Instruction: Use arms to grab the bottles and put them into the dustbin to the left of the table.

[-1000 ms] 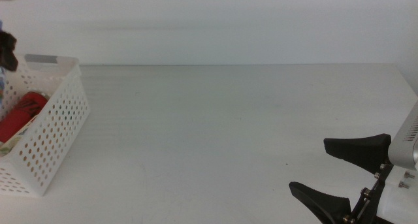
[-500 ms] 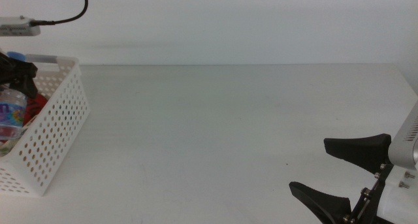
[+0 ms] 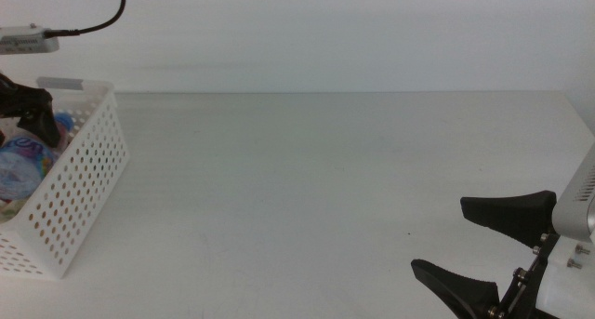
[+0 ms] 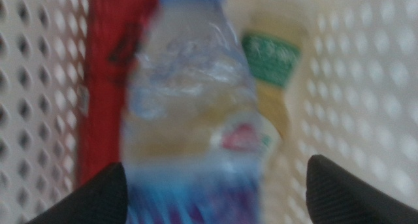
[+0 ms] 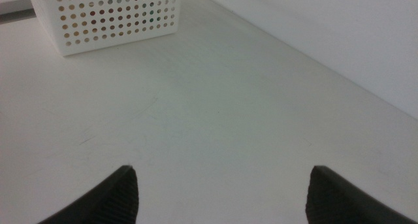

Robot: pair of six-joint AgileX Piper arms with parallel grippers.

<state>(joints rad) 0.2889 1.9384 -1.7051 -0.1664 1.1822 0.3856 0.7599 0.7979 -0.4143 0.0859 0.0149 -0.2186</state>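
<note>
At the table's left edge stands the white perforated dustbin (image 3: 79, 179). My left gripper (image 3: 28, 112) hovers over it, open. Below its jaws the small water bottle (image 3: 23, 161) with a blue cap lies in the bin, free of the fingers. In the left wrist view that bottle (image 4: 189, 119) is blurred between the wide-apart jaws of the left gripper (image 4: 215, 175), with the red can (image 4: 108, 87) and the green-labelled yellow bottle (image 4: 274, 74) lying beside it inside the bin. My right gripper (image 3: 483, 240) waits open and empty at the table's front right.
The white tabletop (image 3: 325, 170) stretches bare from the dustbin to the right gripper. The right wrist view shows the dustbin (image 5: 111, 15) far off across the table (image 5: 215, 106). A black cable (image 3: 98, 21) hangs above the left arm.
The left gripper came over the dustbin holding the water bottle, then let it go. The bottle has dropped lower into the bin, over the red can. The right arm has not moved.
</note>
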